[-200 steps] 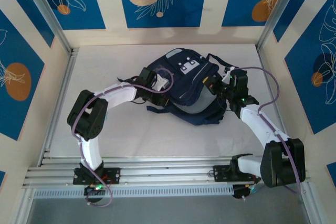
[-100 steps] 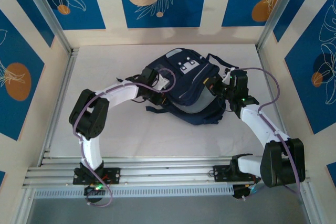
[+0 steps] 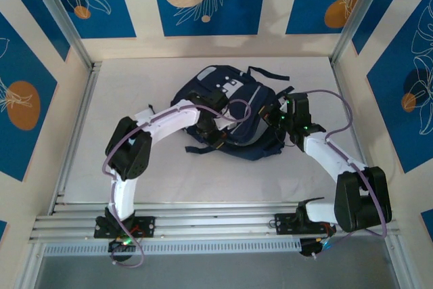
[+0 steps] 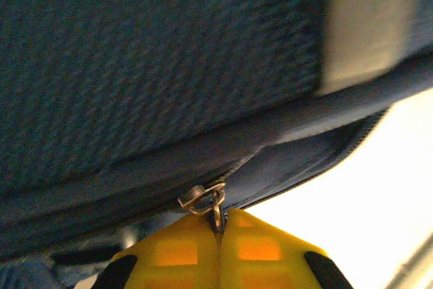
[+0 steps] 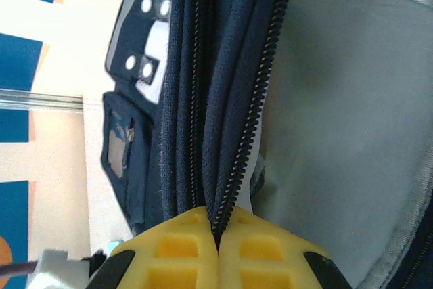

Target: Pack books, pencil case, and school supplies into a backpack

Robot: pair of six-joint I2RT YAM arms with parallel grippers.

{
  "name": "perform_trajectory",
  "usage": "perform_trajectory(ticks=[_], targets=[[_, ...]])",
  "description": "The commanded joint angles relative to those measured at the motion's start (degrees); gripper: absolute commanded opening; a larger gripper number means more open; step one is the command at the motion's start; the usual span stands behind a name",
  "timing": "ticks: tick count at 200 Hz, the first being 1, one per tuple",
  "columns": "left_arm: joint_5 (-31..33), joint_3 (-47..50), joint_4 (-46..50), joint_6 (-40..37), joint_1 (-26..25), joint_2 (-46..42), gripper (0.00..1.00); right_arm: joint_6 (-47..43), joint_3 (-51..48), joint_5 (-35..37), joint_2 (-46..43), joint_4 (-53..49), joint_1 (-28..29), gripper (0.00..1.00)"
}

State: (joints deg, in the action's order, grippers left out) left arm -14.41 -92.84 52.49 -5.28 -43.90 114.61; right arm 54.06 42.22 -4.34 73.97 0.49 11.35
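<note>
The navy backpack point(image 3: 237, 109) lies mid-table with its white patches point(image 3: 233, 84) up. My left gripper point(image 3: 218, 135) is at its near left edge, and in the left wrist view this left gripper point(image 4: 220, 229) is shut on the metal zipper pull point(image 4: 215, 208) hanging from the slider point(image 4: 200, 197). My right gripper point(image 3: 276, 118) is at the backpack's right side. In the right wrist view this right gripper point(image 5: 218, 233) is shut on the backpack's zipper edge point(image 5: 233, 167), beside the pale grey lining point(image 5: 338, 113). The books, pencil case and school supplies are hidden.
Dark straps point(image 3: 265, 72) trail off the far side of the backpack and more point(image 3: 203, 148) off its near side. A metal frame rail point(image 3: 78, 133) runs along the left of the white table point(image 3: 155, 174), with walls close on the left, right and back.
The left gripper has shut and moved towards the table's near side. The backpack has shifted and turned, and the right gripper moved slightly down.
</note>
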Motion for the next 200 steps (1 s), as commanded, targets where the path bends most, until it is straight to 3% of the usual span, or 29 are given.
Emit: perform_trajectory(ticks=[1,21,48,87,95,113,127,142,153,200], targets=[[-12.63,-2.13,-4.44,4.19,-1.08,0.08,0.0,-1.79,-0.83,1.81,0.14,-2.07,1.09,0.0],[-19.75,-2.0,-13.18,10.99,-1.35,0.67,0.0,-1.96,-1.66,2.23,-0.33,-2.82,1.05,0.0],[-23.78,-2.41,-23.22,17.88,-3.43,2.85,0.0,-1.12,-3.05,2.22,-0.42,-2.68,1.08,0.0],[-22.67,-3.13,-27.55,21.33,-4.28,4.84,0.0,-2.09,-3.27,3.73,-1.58,-5.48,0.56,0.0],[-21.55,-3.02,-26.89,21.26,-4.34,4.67,0.0,-2.69,-2.83,4.5,-2.41,-7.42,0.34,0.09],[-20.1,-3.55,-24.65,20.79,-4.27,4.57,0.0,-4.19,-2.05,6.91,-5.37,-12.32,0.07,0.5],[-18.98,-3.62,-23.15,20.87,-4.25,4.28,0.17,-5.47,-1.65,8.17,-8.36,-16.03,-0.05,0.63],[-18.27,-2.59,-22.69,22.04,-4.07,3.08,0.39,-6.86,-1.19,8.44,-11.23,-20.24,-0.05,0.65],[-17.5,-0.92,-23.07,23.43,-3.67,1.33,0.49,-7.68,-0.7,8.02,-12.77,-23.14,0.06,0.65],[-12.66,10.87,-26.18,29.65,0.71,-9.55,0.61,-8.35,-1.12,4.46,-15.73,-30.61,4.16,0.61]])
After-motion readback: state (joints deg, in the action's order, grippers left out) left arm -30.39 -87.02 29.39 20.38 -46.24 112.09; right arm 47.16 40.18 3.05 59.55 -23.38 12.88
